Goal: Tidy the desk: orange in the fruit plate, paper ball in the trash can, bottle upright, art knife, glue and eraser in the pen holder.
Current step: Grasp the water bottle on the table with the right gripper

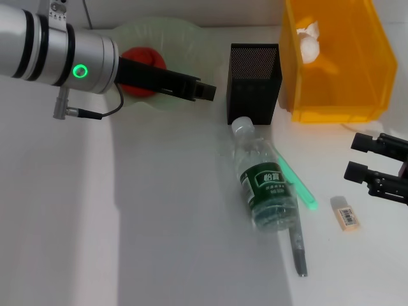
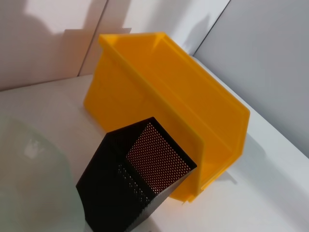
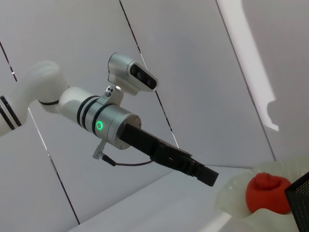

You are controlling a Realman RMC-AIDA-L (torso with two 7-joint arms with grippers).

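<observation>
The left gripper's fingers (image 1: 205,91) lie pressed together, clenched on nothing, at the end of the left arm, which reaches across the far left of the bench (image 1: 159,223). They hang over the near-right rim of the fruit plate (image 1: 137,32), pointing toward the pen holder (image 1: 254,83). The orange (image 1: 143,67) sits inside the fruit plate, partly hidden behind the arm. Right of the plate the pen holder stands upright, and just beside it on the right stands the trash can (image 1: 338,57), with the paper ball (image 1: 309,44) lying inside at its far left corner. In front of the pen holder the bottle (image 1: 264,182) lies on its side, cap toward the holder. A green stick (image 1: 296,180) lies just right of the bottle, and a grey pen-like tool (image 1: 298,252) pokes out from under the bottle's base toward the near edge. Farther right the eraser (image 1: 346,214) rests flat on the bench. The right gripper (image 1: 360,156) hovers at the right edge, near the eraser, its fingers released and spread apart.
</observation>
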